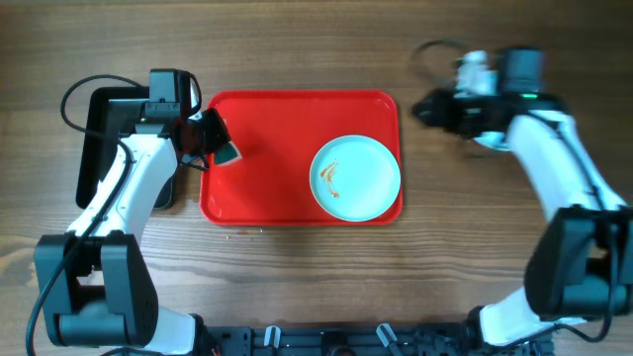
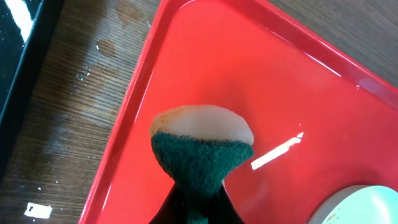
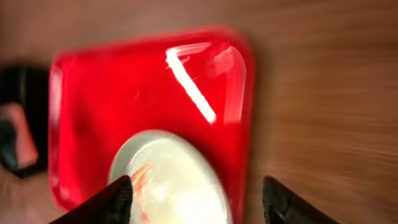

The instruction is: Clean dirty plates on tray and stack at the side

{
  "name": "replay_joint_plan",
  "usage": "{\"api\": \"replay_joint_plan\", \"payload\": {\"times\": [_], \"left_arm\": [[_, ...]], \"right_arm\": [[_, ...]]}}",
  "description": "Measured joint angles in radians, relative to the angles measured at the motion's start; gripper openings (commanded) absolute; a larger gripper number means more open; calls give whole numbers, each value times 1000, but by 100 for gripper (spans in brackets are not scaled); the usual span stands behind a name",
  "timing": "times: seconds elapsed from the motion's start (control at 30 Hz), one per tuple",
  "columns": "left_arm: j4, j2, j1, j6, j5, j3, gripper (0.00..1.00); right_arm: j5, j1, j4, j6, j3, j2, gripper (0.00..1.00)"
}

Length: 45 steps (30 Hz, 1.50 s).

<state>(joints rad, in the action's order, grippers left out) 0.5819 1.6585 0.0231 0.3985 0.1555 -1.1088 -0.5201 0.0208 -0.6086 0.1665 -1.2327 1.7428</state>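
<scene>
One pale-blue plate (image 1: pixel 356 178) with an orange-brown smear lies at the right end of the red tray (image 1: pixel 267 188). Another pale-blue plate is partly in view under my right arm. My left gripper (image 1: pixel 210 138) is over the tray's left end and is shut on a green-and-white sponge (image 2: pixel 202 143). The smeared plate's edge shows in the left wrist view (image 2: pixel 364 208). My right gripper (image 1: pixel 432 107) is open and empty above the table, just beyond the tray's far right corner. In the blurred right wrist view its fingers (image 3: pixel 199 205) frame the plate (image 3: pixel 168 180) and the tray (image 3: pixel 112 93).
A black tray (image 1: pixel 99 129) stands left of the red tray, under my left arm. It shows in the left wrist view (image 2: pixel 18 62) with crumbs on the wood beside it. Bare wood lies just right of the red tray.
</scene>
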Motion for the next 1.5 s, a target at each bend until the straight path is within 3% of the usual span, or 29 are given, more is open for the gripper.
{"api": "replay_joint_plan", "payload": {"times": [0.07,0.17,0.37,0.43,0.53,0.57,0.63,0.97,1.23,1.5], "left_arm": [[8,0,0,0,0,0,4],[14,0,0,0,0,0,4],[14,0,0,0,0,0,4],[14,0,0,0,0,0,4],[14,0,0,0,0,0,4],[14,0,0,0,0,0,4],[14,0,0,0,0,0,4],[-12,-7,74,-24,277,0,4],[-3,28,310,-27,229,0,4],[-201,198,401,-27,202,2,4]], "right_arm": [[147,155,-1,0,0,24,69],[320,276,-5,-12,0,85,68],[395,290,-14,-177,0,170,60],[398,290,-13,-204,0,179,42],[398,290,-12,-223,0,200,25],[394,290,-12,-232,0,211,13],[367,288,-5,-237,-2,220,4],[266,380,87,-4,-3,236,4],[266,399,97,122,-3,238,4],[265,399,88,137,-3,238,4]]}}
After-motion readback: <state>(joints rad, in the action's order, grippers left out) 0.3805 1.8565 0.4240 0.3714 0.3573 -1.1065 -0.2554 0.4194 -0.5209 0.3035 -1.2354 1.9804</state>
